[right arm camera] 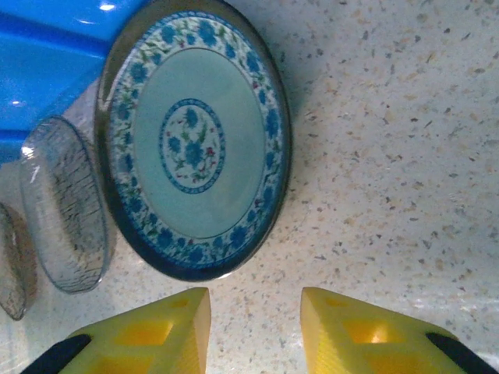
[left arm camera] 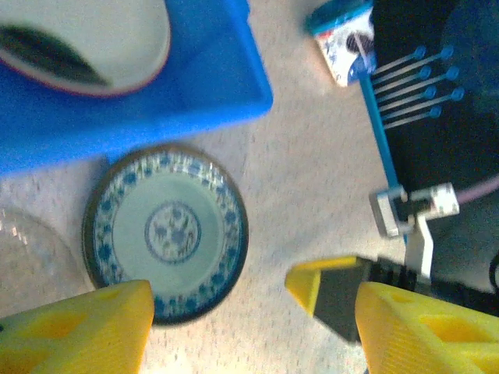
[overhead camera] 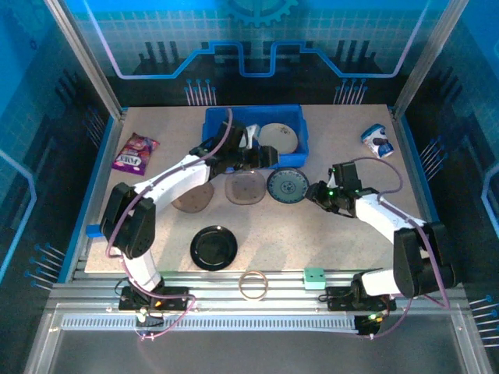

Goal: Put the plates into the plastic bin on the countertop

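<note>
Plastic bin is holding a cream plate. Blue patterned plate is sitting on the counter just outside it. My left tool and right tool are both partly open, gripping nothing.

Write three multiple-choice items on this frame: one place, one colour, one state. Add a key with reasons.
1. Where is the blue patterned plate?
A) flat on the countertop, beside a corner of the plastic bin
B) inside the bin
C) on the metal rail

2. What colour is the plate nearest the arm bases?
A) orange
B) black
C) cream

3. What state is the right gripper in?
A) shut on a plate
B) shut on the ring
C) open, empty

Key:
1 A: the right wrist view shows it lying on speckled countertop just outside the bin.
2 B: in the top view the black plate lies closest to the bases.
3 C: its yellow fingers stand apart with bare countertop between them.
</note>
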